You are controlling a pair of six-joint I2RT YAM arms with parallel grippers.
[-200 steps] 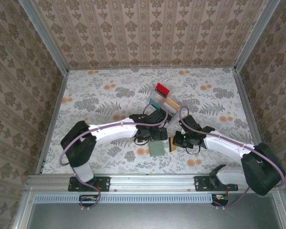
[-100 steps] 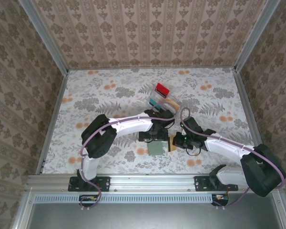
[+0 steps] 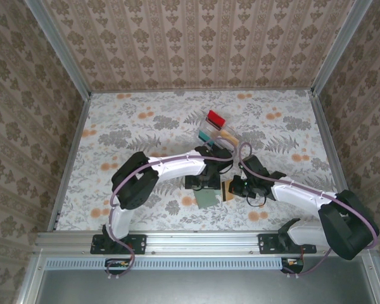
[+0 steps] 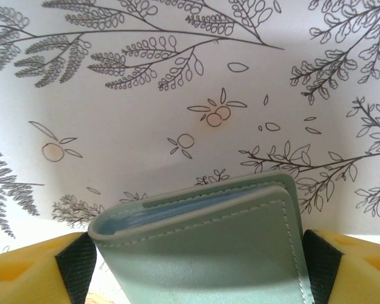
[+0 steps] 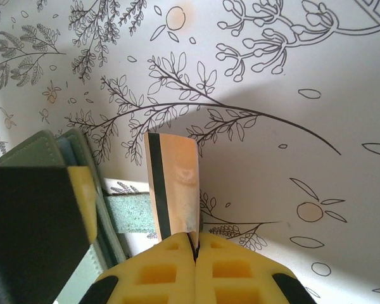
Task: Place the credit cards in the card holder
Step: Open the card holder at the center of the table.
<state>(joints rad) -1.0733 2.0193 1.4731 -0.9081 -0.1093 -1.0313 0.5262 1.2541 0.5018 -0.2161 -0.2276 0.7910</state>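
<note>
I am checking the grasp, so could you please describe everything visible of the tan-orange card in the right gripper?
The thin, glossy tan-orange plastic card is rectangular, with a dark stripe along one long edge and glare on its face. One short end is pinched between the shut yellow jaws of the right gripper; the rest juts out over the floral table. It lies beside the sage-green folding wallet; whether they touch is unclear.

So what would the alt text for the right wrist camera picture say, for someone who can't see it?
The robot's right hand, its two yellow fingers pressed together, pinches a thin tan-orange plastic card with a dark stripe over a white leaf-printed tablecloth. A sage-green stitched wallet sits at the left edge.
</note>
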